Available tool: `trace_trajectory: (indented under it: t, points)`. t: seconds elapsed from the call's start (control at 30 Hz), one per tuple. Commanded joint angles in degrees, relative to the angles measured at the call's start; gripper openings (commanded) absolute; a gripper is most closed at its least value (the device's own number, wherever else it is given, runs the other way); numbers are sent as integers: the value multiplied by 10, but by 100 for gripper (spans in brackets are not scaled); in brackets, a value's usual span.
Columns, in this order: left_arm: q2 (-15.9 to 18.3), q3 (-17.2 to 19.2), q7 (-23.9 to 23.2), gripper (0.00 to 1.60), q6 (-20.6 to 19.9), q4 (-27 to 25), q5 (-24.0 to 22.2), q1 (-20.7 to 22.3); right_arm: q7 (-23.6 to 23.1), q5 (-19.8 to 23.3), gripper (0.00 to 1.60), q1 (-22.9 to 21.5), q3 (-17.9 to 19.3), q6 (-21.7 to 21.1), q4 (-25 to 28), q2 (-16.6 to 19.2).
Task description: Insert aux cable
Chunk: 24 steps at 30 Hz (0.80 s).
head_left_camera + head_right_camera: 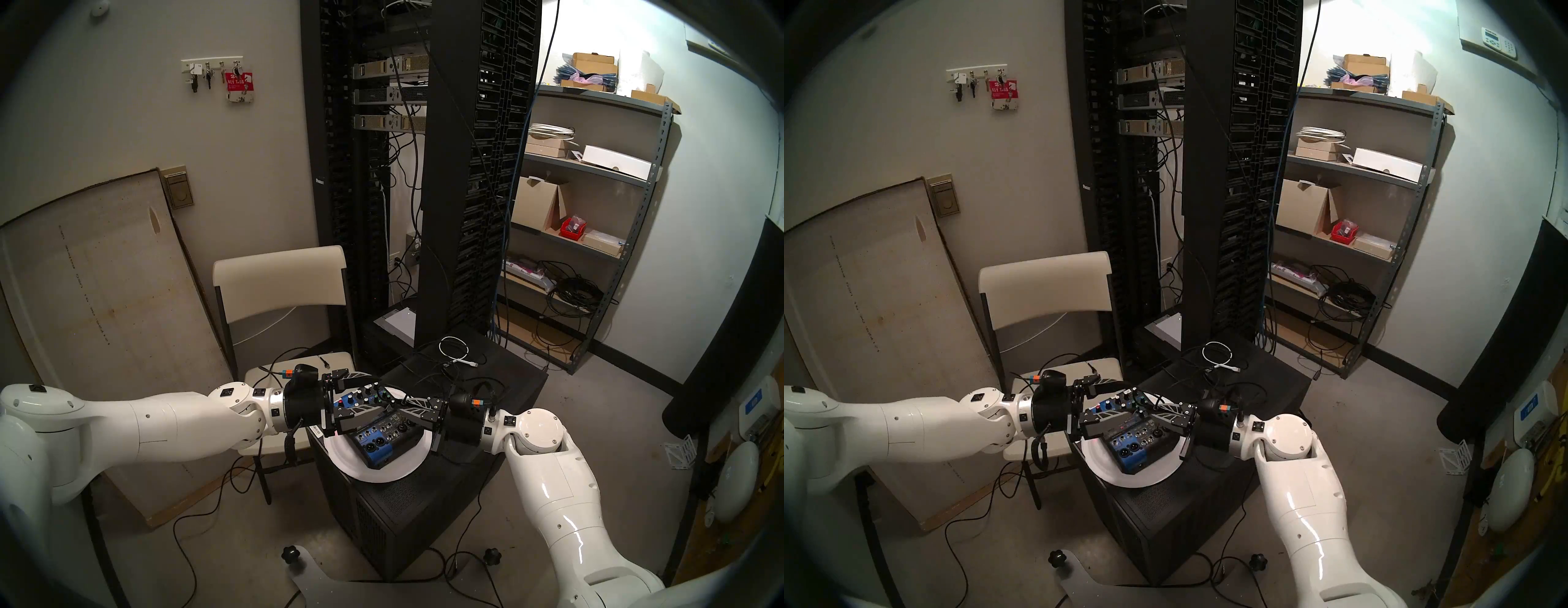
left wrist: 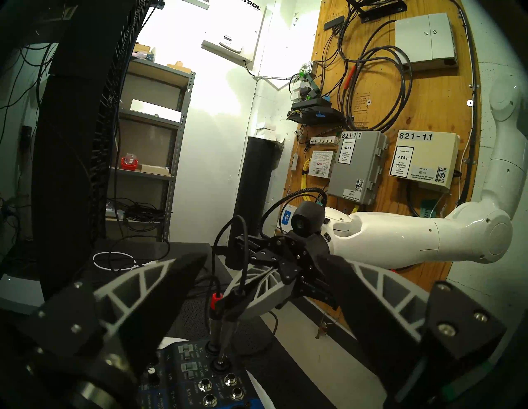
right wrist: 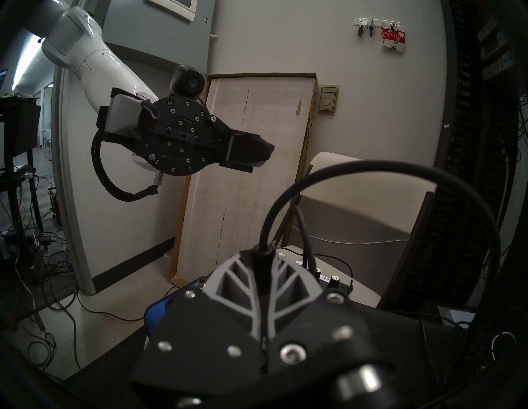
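Both arms reach in level from either side and meet over the blue audio mixer [image 1: 379, 433], which sits on a white plate [image 1: 339, 456] atop a black cabinet [image 1: 407, 505].

The right gripper [image 2: 233, 310] points left and slightly down, its fingers closed around the barrel of the aux cable [image 2: 228, 332]. The plug hangs nearly upright, and its silvery tip sits at the mouth of a jack on the mixer's top panel. How far it is seated appears uncertain, since the tip is small and dim. The thin black cord arches up out of the closed fingers [image 3: 228, 285] in the right wrist view.

Just to the left of it, a second black plug with a red band [image 2: 216, 298] stands in the neighbouring jack.

The left gripper [image 1: 373, 395] points right above the mixer's near-left part, jaws spread wide and holding nothing.
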<state>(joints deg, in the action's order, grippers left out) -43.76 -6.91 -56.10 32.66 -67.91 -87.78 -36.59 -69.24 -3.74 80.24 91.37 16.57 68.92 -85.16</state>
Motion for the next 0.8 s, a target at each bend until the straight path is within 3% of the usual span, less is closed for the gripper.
trace_trajectory:
  t: [0.0, 0.37, 0.77]
  points:
    - [0, 5, 4, 154, 0, -1, 0, 9, -3, 4, 0, -4, 1, 4, 6, -1]
    - [-9, -2, 15, 154, -16, -19, 13, 20, -1, -1, 0, 0, 1, 8, 5, -2]
    - [-41, -8, 27, 159, -42, 2, 35, 22, -2, 0, 0, 1, 2, 12, 3, -4]
